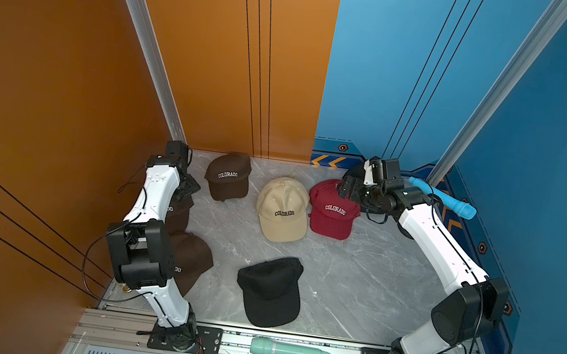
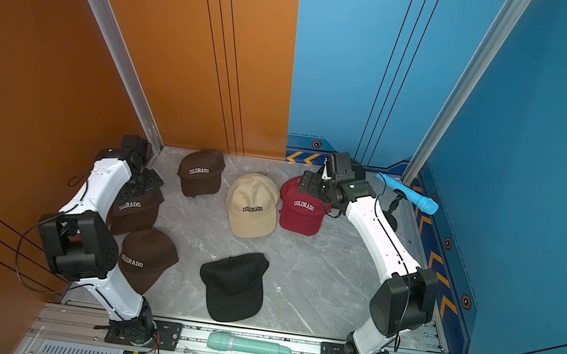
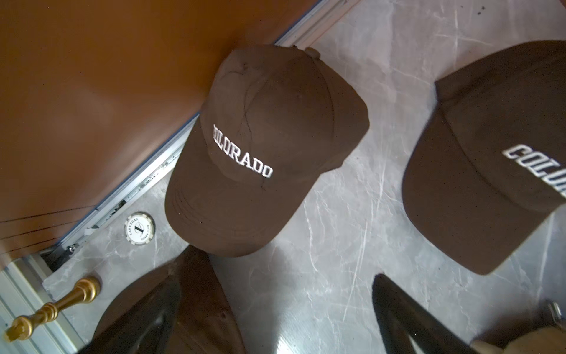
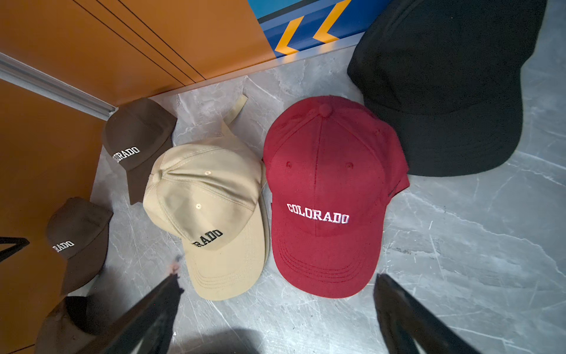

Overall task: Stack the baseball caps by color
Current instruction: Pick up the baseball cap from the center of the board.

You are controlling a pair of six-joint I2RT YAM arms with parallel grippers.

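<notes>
Three brown caps (image 2: 200, 174) lie at the left of a top view, with the beige cap (image 2: 252, 203) and red cap (image 2: 302, 206) touching at centre and the black cap (image 2: 234, 283) below them on the counter (image 2: 316, 282). Brims point toward the frame's lower edge, long axes roughly vertical. They are probably light and floppy, so the stiffer brim suits gripping. The left pincer (image 3: 275, 321) and right pincer (image 4: 275, 318) gape wide, empty.

The left end effector (image 3: 275, 282) and right end effector (image 4: 277, 277) both point downward, jaws spread wide, empty.

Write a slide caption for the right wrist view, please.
Open right end effector over a red cap set between a beige cap and a black cap.
</notes>
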